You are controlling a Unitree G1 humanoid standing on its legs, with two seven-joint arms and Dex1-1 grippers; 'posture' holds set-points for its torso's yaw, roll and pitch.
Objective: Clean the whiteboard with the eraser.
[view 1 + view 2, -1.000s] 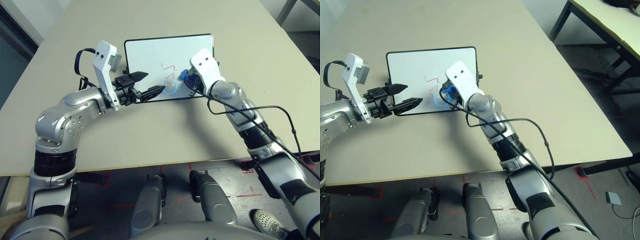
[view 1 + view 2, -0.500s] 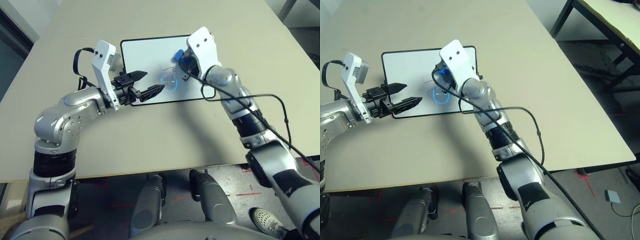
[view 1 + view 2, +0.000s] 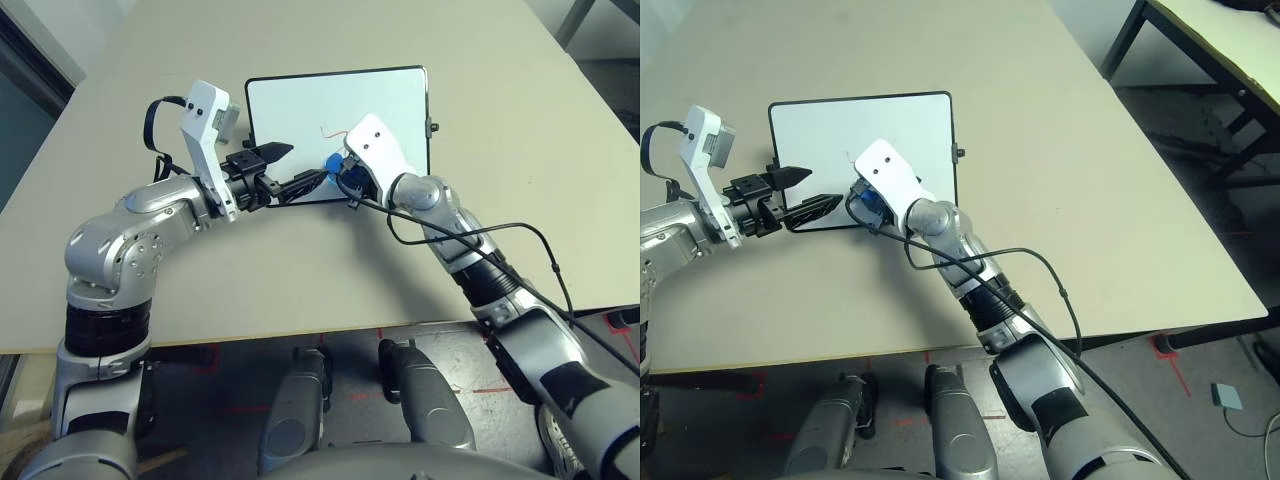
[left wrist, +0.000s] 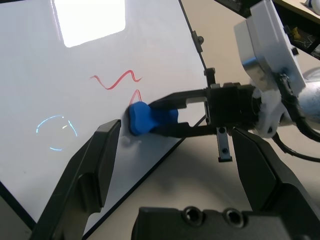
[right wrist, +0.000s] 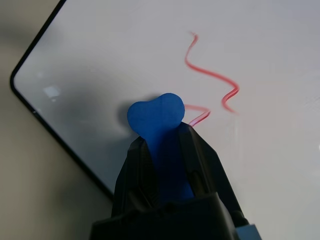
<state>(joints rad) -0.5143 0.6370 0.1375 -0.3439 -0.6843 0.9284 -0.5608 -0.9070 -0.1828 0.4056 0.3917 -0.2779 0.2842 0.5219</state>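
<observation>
Centre of frame: right gripper clenched on the eraser, pressing it to the whiteboard beside red scribbles; left gripper spread, empty

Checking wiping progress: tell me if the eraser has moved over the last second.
Yes. The eraser, in the right hand, went up the board, then back to its near edge, further left.
</observation>
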